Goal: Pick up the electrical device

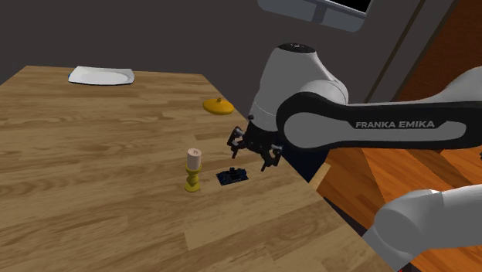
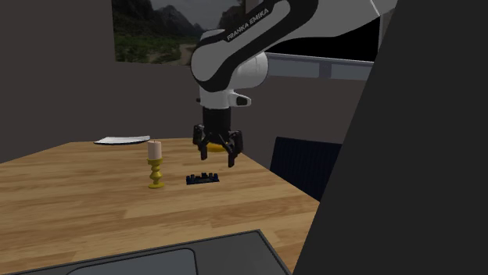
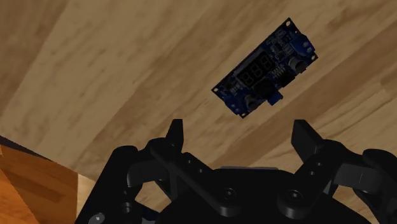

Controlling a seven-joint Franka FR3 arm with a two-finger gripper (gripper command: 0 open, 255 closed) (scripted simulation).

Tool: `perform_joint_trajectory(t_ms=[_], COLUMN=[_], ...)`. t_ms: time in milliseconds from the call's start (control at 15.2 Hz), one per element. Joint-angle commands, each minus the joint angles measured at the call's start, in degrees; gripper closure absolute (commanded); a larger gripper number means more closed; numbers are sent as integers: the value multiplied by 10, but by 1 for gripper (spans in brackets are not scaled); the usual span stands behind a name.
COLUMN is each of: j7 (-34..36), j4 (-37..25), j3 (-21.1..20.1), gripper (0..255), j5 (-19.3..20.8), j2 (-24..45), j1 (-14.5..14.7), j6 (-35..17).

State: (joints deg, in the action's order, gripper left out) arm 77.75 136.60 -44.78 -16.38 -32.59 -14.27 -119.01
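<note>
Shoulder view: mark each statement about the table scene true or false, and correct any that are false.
1. The gripper is open. True.
2. The gripper holds the board. False: the board lies flat on the table, untouched, with the gripper above it.
3. The candlestick stands upright beside the board. True.
4. The plate touches the candlestick. False: the plate lies well apart, near the table's far edge.
</note>
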Motion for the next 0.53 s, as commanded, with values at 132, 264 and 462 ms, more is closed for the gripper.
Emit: perform_joint_trajectory(t_ms=[132,264,462], j7=[41,44,49], j4=[-9,2,21], j3=[-33,-41,-55], gripper=[0,0,0], j5=[6,5,6], j2=[25,30,42], j1=[-22,-24,-28], j6=[-30,-46,-76])
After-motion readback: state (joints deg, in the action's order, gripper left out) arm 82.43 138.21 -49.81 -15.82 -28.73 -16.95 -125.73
